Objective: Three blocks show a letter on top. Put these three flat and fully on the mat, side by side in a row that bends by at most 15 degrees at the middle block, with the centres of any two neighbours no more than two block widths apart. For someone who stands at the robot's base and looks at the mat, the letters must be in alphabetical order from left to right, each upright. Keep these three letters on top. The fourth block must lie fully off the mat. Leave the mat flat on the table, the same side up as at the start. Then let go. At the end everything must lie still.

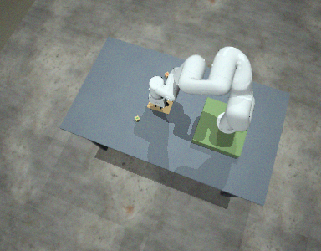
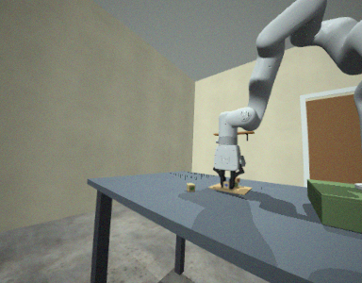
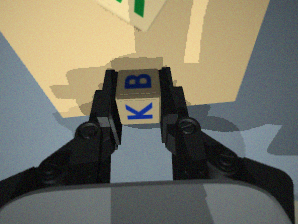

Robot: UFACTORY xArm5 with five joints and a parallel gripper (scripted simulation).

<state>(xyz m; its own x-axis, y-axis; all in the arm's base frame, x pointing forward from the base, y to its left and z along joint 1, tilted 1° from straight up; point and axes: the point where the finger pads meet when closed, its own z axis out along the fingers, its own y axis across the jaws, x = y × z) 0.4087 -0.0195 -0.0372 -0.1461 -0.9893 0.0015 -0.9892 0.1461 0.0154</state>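
My gripper (image 1: 161, 106) (image 2: 228, 185) (image 3: 139, 85) is shut on a block (image 3: 137, 96) with blue letters, K on the face nearer the palm and B on the adjoining face. It is low over the tan mat (image 1: 165, 110) (image 2: 243, 191) (image 3: 55, 50); I cannot tell whether the block touches it. A block with green lettering (image 3: 145, 17) is turned askew over the mat and partly out of the wrist view. Another block (image 1: 137, 119) (image 2: 190, 187) with a green mark is off the mat on the table. A block (image 1: 167, 74) with a red mark is off the mat, beside the arm.
The grey-blue table (image 1: 106, 84) (image 2: 148, 193) carries a green base box (image 1: 204, 135) (image 2: 341, 208) under the arm. The arm hangs over the table and covers part of the mat in the top view. Its shadow falls across the mat and table.
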